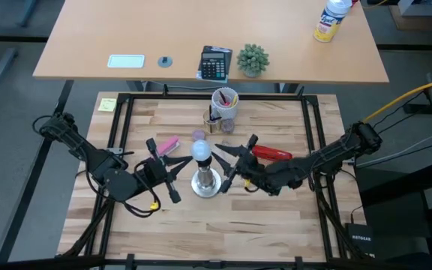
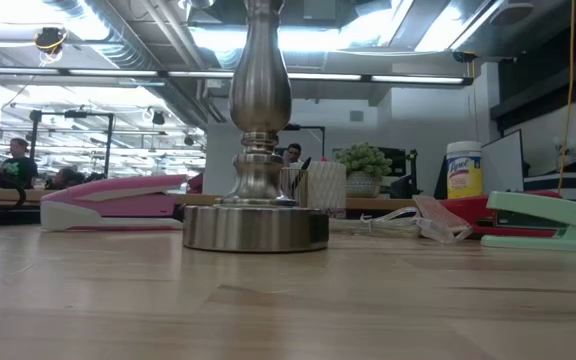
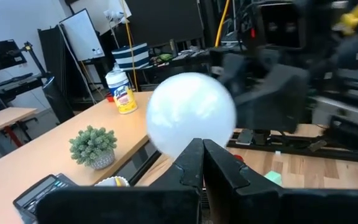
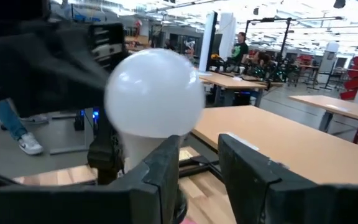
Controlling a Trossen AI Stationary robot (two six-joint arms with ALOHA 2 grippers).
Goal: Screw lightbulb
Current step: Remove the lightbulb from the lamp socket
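Bulb on the stand, both grippers near it
The white frosted round lightbulb [image 1: 202,151] sits atop the silver metal socket stand [image 1: 205,181]; seating looks unfinished. The left gripper [image 3: 202,163] is pinched narrow beside it, the right gripper [image 4: 199,163] parted, gripping nothing.

A silver metal stand [image 2: 256,225] is seen at centre frame, its round base set on the wooden table [image 2: 288,300], its neck rising past the top edge. A pink stapler [image 2: 113,202] is noted at left, a mint-green stapler [image 2: 553,220] at right. A disinfectant-wipes canister [image 2: 463,169] and a small plant [image 2: 363,166] are recorded behind.
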